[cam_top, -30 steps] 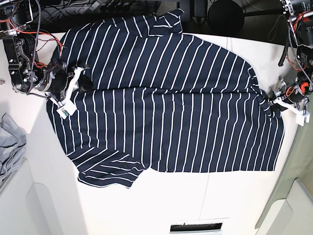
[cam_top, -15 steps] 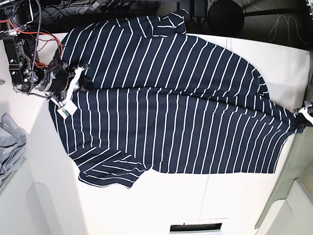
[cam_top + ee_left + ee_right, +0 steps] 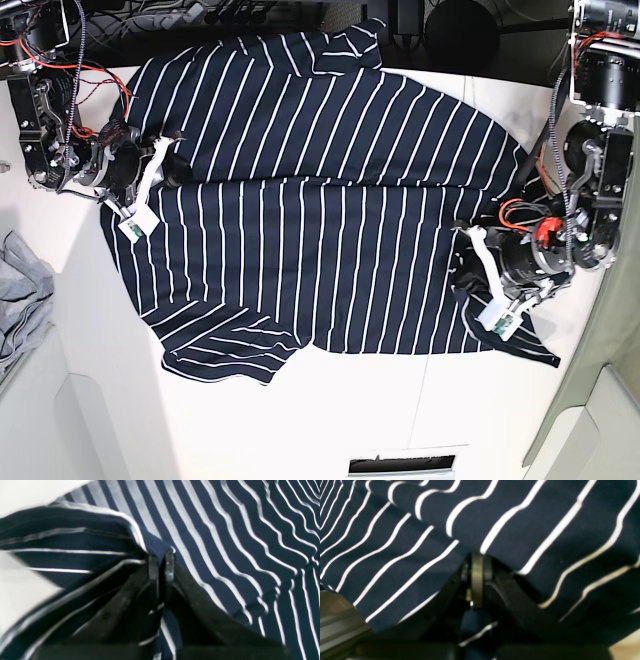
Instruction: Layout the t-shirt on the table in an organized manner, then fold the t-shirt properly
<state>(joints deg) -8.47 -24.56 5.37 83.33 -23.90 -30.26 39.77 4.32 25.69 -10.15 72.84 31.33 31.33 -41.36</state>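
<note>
Both grippers pinching t-shirt [image 3: 320, 200] — left gripper [image 3: 161, 561] clamping bunched hem, right gripper [image 3: 477, 562] gripping opposite edge, likely anchoring cloth for spreading across table [image 3: 330, 420].

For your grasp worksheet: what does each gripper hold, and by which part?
Both hold the dark navy white-striped fabric t-shirt. The left gripper pinches a folded edge at its bottom end; the right gripper pinches fabric near the collar end.
</note>
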